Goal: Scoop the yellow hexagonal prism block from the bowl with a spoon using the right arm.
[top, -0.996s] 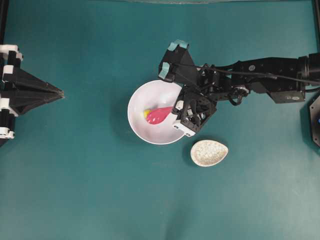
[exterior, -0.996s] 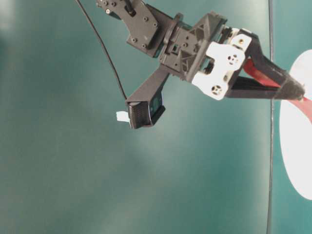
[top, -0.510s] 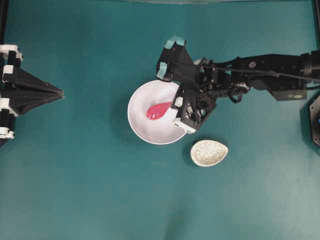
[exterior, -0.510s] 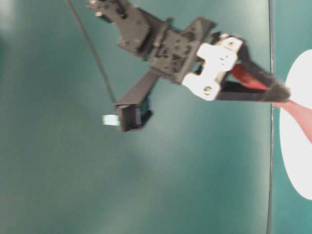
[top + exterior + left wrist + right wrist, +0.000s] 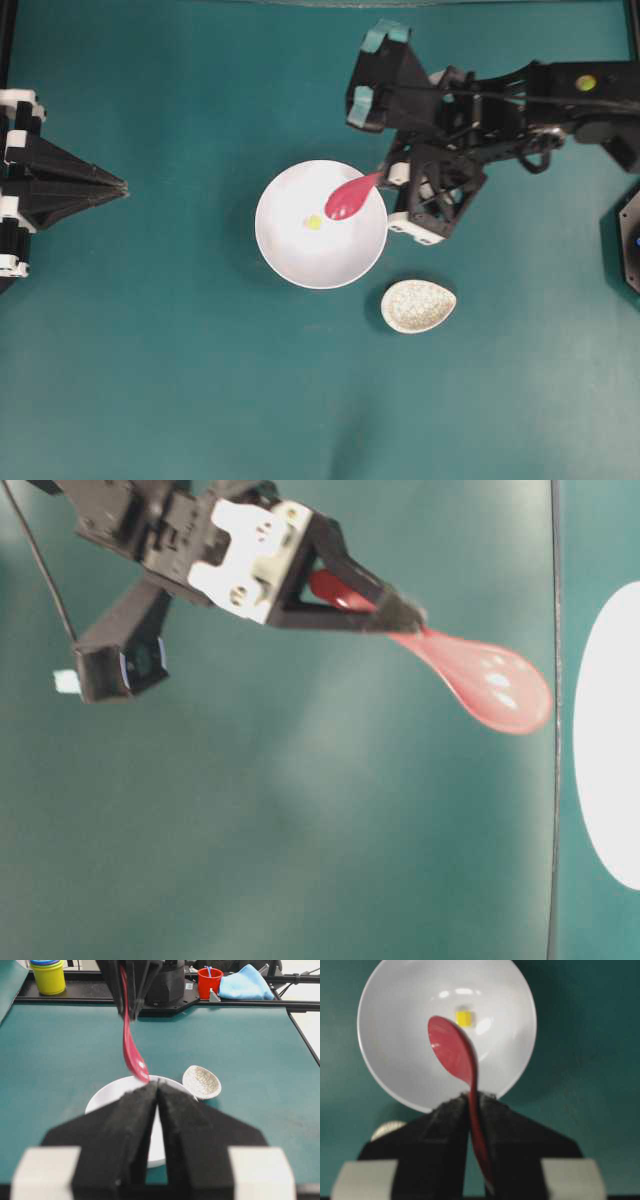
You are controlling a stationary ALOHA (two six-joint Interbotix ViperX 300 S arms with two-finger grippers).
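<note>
The right gripper (image 5: 385, 178) has its fingers clamped on the handle of the pink-red spoon (image 5: 349, 198), which juts out toward the white bowl (image 5: 290, 262). In the overhead view the spoon's scoop hangs over the bowl's inside, just up and right of its centre, and the table-level view shows it raised in the air, apart from the bowl. No block shows in the spoon there or in the overhead view; the right wrist view shows only its underside. The yellow hexagonal prism block (image 5: 313, 222) lies on the bowl's floor near the centre, just beside the scoop's tip at about 8 o'clock from it. In the right wrist view the block (image 5: 464, 1018) sits just to the right of the spoon's (image 5: 453, 1050) far end. A speckled egg-shaped dish (image 5: 418, 306) rests on the teal bench (image 5: 180, 380) at about 4 o'clock from the bowl, close to it but not touching. The left gripper (image 5: 118, 186) sits well apart at 9 o'clock, its fingers (image 5: 186, 1122) pressed together on nothing.
</note>
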